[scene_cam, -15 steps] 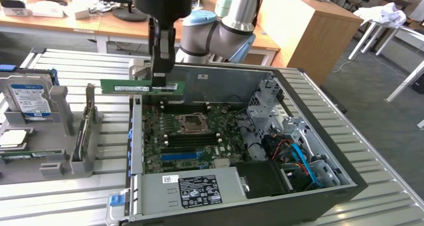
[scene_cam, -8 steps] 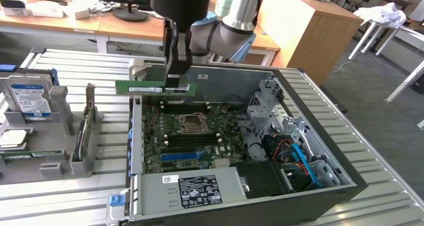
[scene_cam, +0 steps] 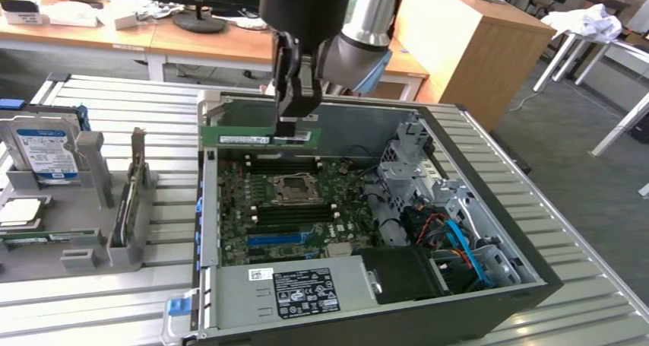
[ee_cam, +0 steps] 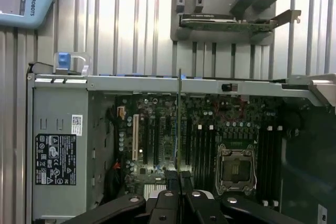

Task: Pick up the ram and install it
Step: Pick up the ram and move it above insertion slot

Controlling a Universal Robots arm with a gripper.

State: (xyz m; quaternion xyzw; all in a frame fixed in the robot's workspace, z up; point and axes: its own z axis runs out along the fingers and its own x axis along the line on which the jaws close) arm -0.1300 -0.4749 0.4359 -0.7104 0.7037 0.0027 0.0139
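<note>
Ribbed metal tabletop (scene_cam: 91, 308) carries an open computer case (scene_cam: 527, 262), its motherboard (scene_cam: 294, 209) exposed for access. Toward the board's twelve o'clock edge, the claw (scene_cam: 292, 124) pinches the ram (scene_cam: 248, 137) by its upper edge and holds it level, presumably to meet a slot squarely. From the wrist, the ram (ee_cam: 179, 114) appears edge-on above the board, seemingly parallel with the memory slots (ee_cam: 202, 145).

ram (scene_cam: 261, 137) was shown as matt green circuit board with a white paper label, worktop (scene_cam: 121, 103) was made of ribbed pale metal, computer case (scene_cam: 355, 123) was formed of dull grey sheet metal, desk (scene_cam: 203, 46) was finished in smooth wood
</note>
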